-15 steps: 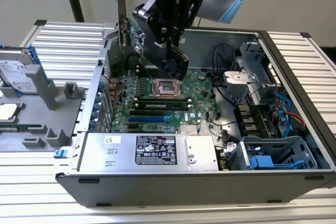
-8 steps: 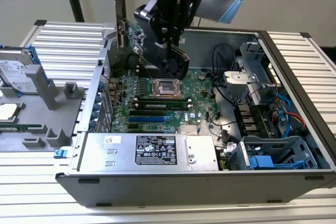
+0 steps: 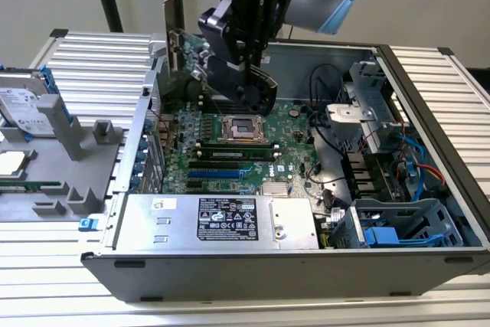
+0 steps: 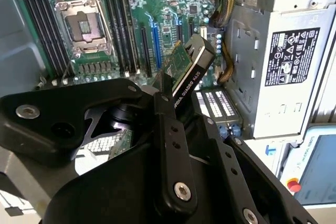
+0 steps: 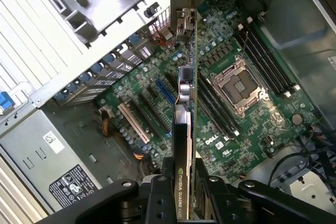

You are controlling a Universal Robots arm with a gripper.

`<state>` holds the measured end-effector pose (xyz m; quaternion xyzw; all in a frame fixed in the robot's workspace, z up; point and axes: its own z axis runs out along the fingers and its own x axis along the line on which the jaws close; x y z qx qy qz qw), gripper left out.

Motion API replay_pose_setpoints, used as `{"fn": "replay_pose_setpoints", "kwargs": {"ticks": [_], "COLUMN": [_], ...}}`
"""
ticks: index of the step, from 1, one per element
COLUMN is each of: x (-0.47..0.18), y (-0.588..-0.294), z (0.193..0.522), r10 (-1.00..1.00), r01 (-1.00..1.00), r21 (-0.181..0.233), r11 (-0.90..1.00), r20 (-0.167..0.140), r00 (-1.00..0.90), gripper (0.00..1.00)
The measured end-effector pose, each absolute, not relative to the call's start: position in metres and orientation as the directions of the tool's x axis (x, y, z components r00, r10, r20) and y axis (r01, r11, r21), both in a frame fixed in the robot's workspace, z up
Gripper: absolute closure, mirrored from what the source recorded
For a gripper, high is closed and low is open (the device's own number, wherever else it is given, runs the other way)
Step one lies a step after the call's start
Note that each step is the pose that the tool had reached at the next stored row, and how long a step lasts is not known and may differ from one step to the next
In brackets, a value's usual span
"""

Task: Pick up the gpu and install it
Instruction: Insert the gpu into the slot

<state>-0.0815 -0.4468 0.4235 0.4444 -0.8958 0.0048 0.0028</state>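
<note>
The gpu (image 3: 186, 57) hangs on edge above the open computer case, its green face and metal bracket toward the exterior view's left. My gripper (image 3: 230, 80) is shut on it from above. In the first wrist view the gpu (image 5: 184, 103) appears edge-on over the green motherboard (image 5: 252, 129), between the processor socket and the blue and black expansion slots (image 5: 157, 103), apart from them. My gripper (image 5: 181, 195) clamps its black edge. In the second wrist view the black fingers (image 4: 169, 129) pinch the gpu (image 4: 185, 69) above the slots (image 4: 155, 45).
A grey power supply (image 3: 222, 220) fills the case's near side. Cables and a metal drive cage (image 3: 367, 112) sit at the exterior view's right, with a blue bracket (image 3: 398, 231) below. A grey parts holder with a hard drive (image 3: 23, 105) lies outside the case at the left.
</note>
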Motion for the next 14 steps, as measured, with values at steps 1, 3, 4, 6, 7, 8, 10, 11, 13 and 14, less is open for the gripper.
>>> {"fn": "replay_pose_setpoints", "kwargs": {"ticks": [1, 3, 4, 6, 7, 8, 10, 11, 13, 14], "x": [-0.0814, -0.0814, -0.0814, -0.0814, -0.0814, -0.0814, -0.0814, -0.0814, -0.0814, -0.0814], "y": [-0.4468, -0.4468, -0.4468, -0.4468, -0.4468, -0.4468, -0.4468, -0.4468, -0.4468, -0.4468], "z": [0.4234, 0.4234, 0.4234, 0.4234, 0.4234, 0.4234, 0.4233, 0.4234, 0.4233, 0.4233], "r10": [-0.8, -0.809, -0.813, -0.821, -0.825, -0.829, -0.837, -0.841, -0.849, -0.852], "r01": [-0.8, -0.809, -0.813, -0.821, -0.825, -0.829, -0.837, -0.841, -0.849, -0.852], "r21": [-0.006, -0.006, -0.006, -0.006, -0.006, -0.006, -0.006, -0.006, -0.006, -0.006], "r11": [0.599, 0.588, 0.582, 0.57, 0.565, 0.559, 0.547, 0.541, 0.529, 0.523], "r20": [0.009, 0.009, 0.009, 0.009, 0.009, 0.009, 0.009, 0.009, 0.009, 0.009], "r00": [-0.6, -0.588, -0.582, -0.57, -0.565, -0.559, -0.547, -0.541, -0.529, -0.523], "gripper": [1.0, 1.0, 1.0, 1.0, 1.0, 1.0, 1.0, 1.0, 1.0, 1.0]}}
